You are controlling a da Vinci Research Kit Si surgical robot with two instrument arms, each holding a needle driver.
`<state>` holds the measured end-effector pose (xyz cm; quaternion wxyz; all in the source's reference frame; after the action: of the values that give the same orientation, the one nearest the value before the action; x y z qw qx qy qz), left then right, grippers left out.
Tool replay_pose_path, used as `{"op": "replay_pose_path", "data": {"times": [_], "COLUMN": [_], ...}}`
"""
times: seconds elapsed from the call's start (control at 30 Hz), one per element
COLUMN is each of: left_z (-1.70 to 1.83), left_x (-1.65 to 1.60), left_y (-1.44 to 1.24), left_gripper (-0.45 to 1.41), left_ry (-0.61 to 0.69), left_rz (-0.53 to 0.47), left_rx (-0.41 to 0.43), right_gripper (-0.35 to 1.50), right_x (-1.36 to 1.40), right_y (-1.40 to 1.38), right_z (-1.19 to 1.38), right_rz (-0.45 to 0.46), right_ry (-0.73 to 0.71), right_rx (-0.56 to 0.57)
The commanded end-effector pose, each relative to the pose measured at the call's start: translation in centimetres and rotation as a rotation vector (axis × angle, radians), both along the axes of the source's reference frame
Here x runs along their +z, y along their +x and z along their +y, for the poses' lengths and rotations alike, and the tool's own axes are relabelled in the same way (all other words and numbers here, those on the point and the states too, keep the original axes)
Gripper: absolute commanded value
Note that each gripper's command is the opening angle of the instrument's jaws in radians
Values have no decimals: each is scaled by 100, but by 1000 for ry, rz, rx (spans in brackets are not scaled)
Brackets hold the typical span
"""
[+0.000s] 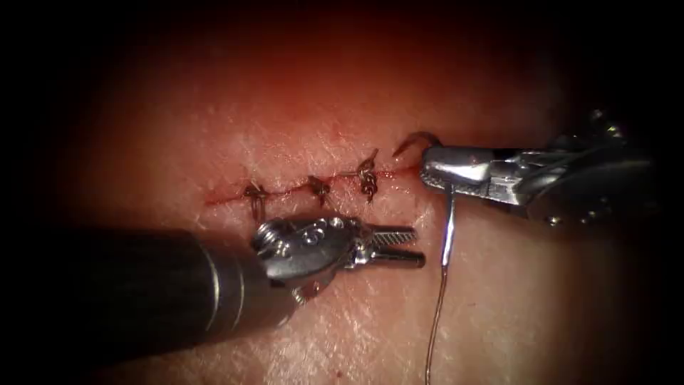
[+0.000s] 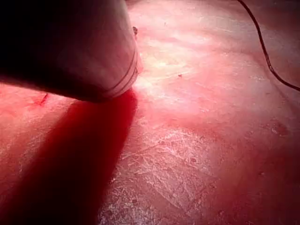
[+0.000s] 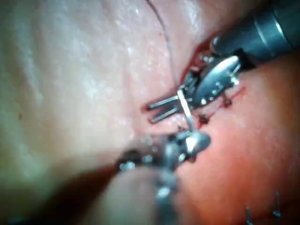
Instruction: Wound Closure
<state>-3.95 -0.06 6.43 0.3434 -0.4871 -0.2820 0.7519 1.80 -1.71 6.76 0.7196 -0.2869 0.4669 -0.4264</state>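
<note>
The tissue carries one cut, a thin red line running across the middle of the endoscope frame from left of centre to right of centre. Three knotted stitches sit along it, spaced left to right, each with short cut ends sticking up.

Two tools are in the endoscope view. The right tool enters from the right edge and reaches to the right end of the cut. Its jaws are closed on the one needle, gripping it partway along the curve. One end of the needle arcs up and left above the jaw tips, just over the right end of the cut; whether that tip touches the tissue I cannot tell. The rest of the needle hangs down from the jaws over the tissue below the cut, clear of the surface as far as can be seen. One thread trails from the lower end of the needle down to the bottom edge of the frame.

The left tool comes in from the lower left, below the cut and under the middle and right stitches. Its jaws stand a little apart and hold nothing, pointing right toward the hanging needle but well short of touching it.

In the right wrist view the left tool shows its two jaws spread, with the needle crossing just beside them.

In the left wrist view one strand of thread lies across the tissue.
</note>
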Motion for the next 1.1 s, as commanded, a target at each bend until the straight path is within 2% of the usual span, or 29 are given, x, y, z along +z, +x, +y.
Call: {"op": "replay_pose_path", "data": {"times": [0.03,0.23,0.43,0.67,0.9,0.97,1.1], "left_z": [-3,-3,-4,-4,-2,-1,9], "left_x": [7,7,7,7,3,-1,-22], "left_y": [-6,-6,-6,-6,-6,-5,1], "left_gripper": [17,17,17,17,17,17,21], "left_ry": [0,0,2,2,5,9,31], "left_rz": [1,1,1,1,0,-2,-10], "left_rx": [-1,-1,3,3,4,4,1], "right_gripper": [-35,-35,-35,-35,-35,-35,-35], "right_x": [3,1,12,20,9,2,-14], "right_y": [1,-11,-5,-1,-7,-12,-32], "right_z": [-1,2,0,0,5,9,25], "right_rz": [0,-37,-38,-22,20,50,152], "right_ry": [-8,-50,-58,-58,-40,26,410], "right_rx": [-1,-15,-32,-51,-15,23,172]}}
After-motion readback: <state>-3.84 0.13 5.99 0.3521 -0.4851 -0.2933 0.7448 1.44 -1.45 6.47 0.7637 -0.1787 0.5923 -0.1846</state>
